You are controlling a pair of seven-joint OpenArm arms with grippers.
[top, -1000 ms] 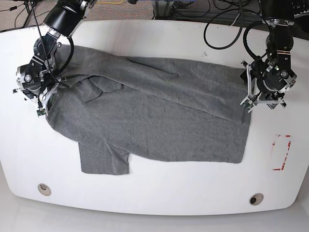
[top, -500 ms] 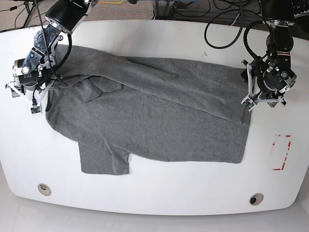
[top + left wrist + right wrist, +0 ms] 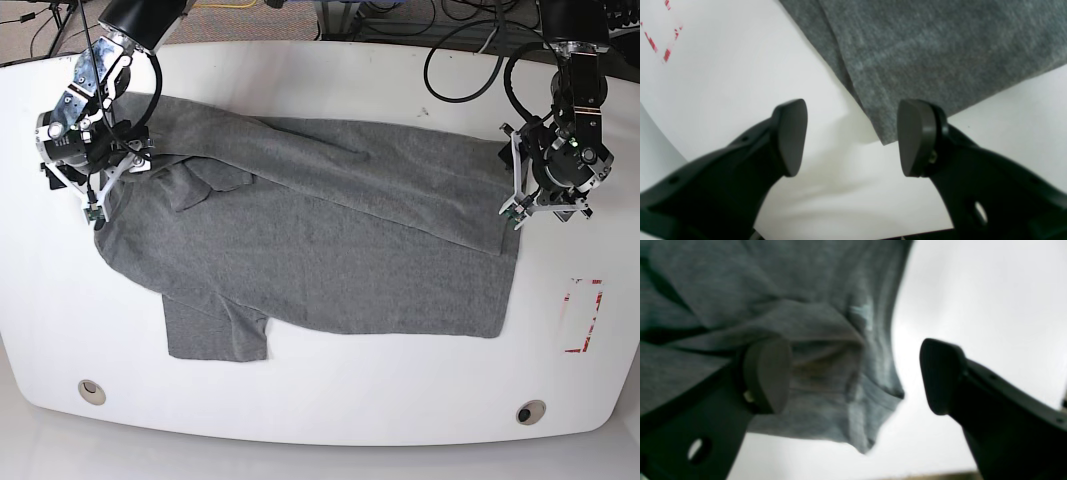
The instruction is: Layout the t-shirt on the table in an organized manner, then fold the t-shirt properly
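— Since a second ago the right gripper (image 3: 92, 185) has shifted a little, still well above the table (image 3: 330, 410); its jaws have spread. What else changed?

— Little. One t-shirt (image 3: 320, 250), and it lies as it did: spread across the middle of the table, the far half folded over toward the near half, one sleeve (image 3: 215, 335) sticking out at the near left.

— Count the rest, left to right.

— Two grommets: one (image 3: 92, 391) near the left front edge, one (image 3: 531, 411) near the right front. One red-and-white sticker (image 3: 582, 316) at the right, clear of the shirt. Two arms, one gripper each.

— And the right gripper up close?

— In its wrist view the fingers (image 3: 766, 373) stand well apart, with rumpled cloth (image 3: 826, 373) lying on the table below them; that view is blurred, so I cannot tell whether any fabric touches a pad.

— The left one?

— The left gripper (image 3: 545, 205) hangs at the shirt's right edge. From its wrist camera, the two pads (image 3: 917, 136) are apart with bare table between them, and a corner of the shirt (image 3: 887, 133) reaches just beside one pad. Nothing is clamped.
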